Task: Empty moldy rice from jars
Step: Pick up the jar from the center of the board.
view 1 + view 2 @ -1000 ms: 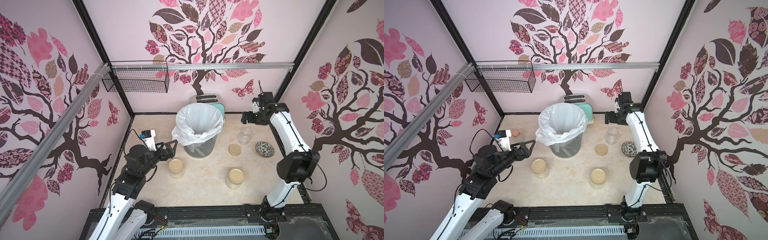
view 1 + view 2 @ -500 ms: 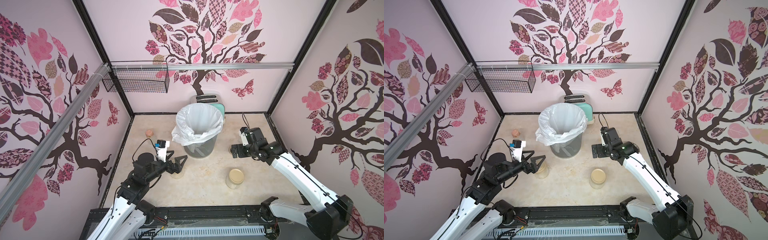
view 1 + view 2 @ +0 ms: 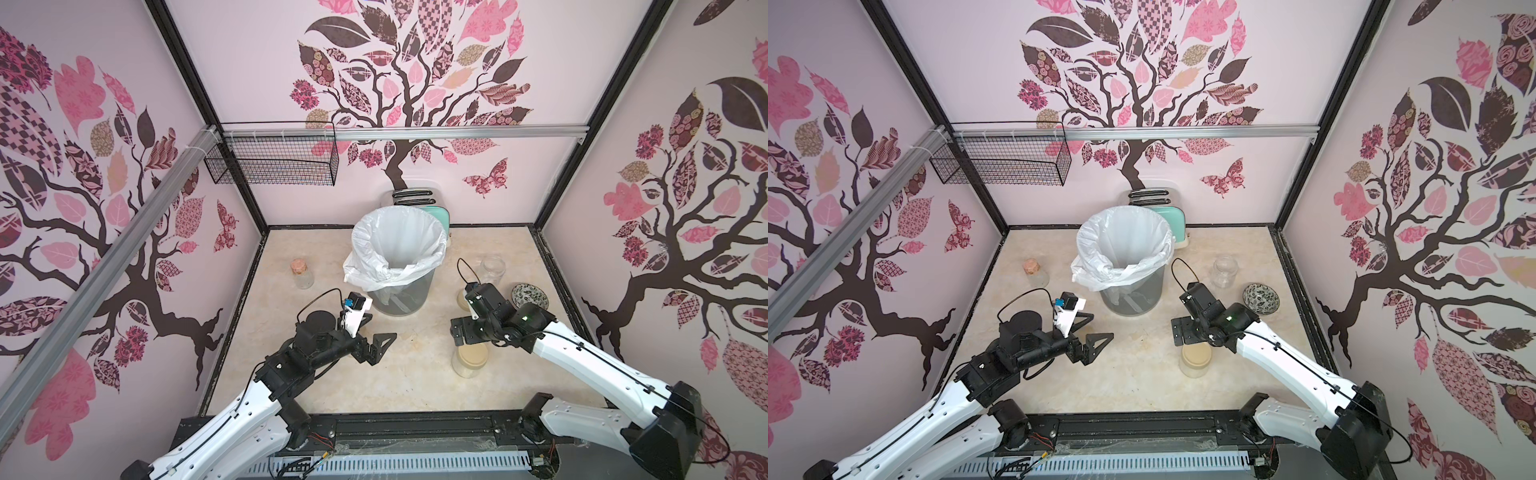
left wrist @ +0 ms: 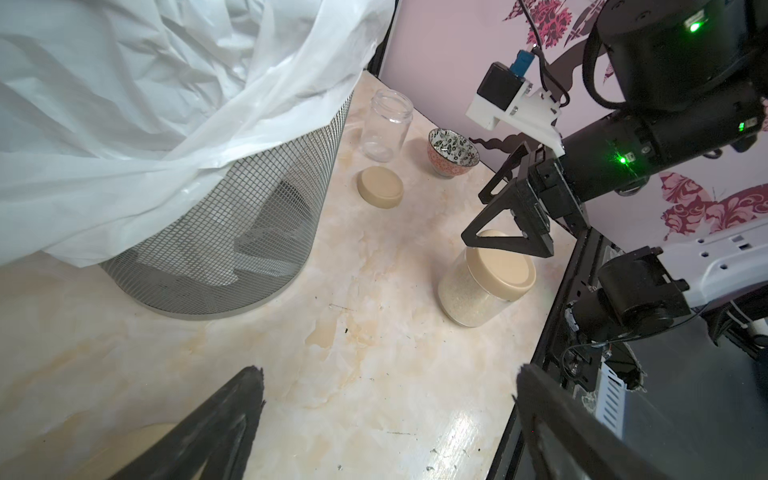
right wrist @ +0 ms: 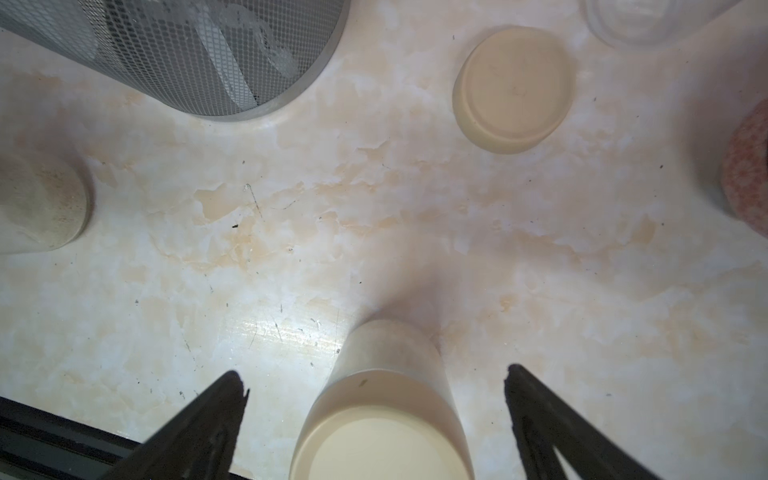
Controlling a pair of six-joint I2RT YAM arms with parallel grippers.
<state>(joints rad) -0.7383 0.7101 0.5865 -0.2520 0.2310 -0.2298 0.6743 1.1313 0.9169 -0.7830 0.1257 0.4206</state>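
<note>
Read the table (image 3: 332,386) as a clock centred on the mesh bin (image 3: 405,295), with twelve at the back wall. Nearest you, at five o'clock, a lidded jar (image 3: 471,357) stands upright, the moldy rice (image 4: 465,295) showing pale through its glass. Your right gripper (image 5: 376,378) hangs just above its lid, jaws spread wide to either side and not closed on it. At seven o'clock your left gripper (image 3: 376,330) has its jaws apart too and holds nothing. A second rice-filled jar (image 5: 37,203) stands beneath it, hidden in both top views. At three o'clock a loose lid (image 4: 380,187) lies flat, with the patterned bowl (image 3: 529,296) just beyond it. At two o'clock an open jar (image 3: 492,268) stands empty. At ten o'clock sits the cork-stoppered flask (image 3: 301,274). At twelve, a teal toaster (image 3: 1173,226) stands behind the bin.
</note>
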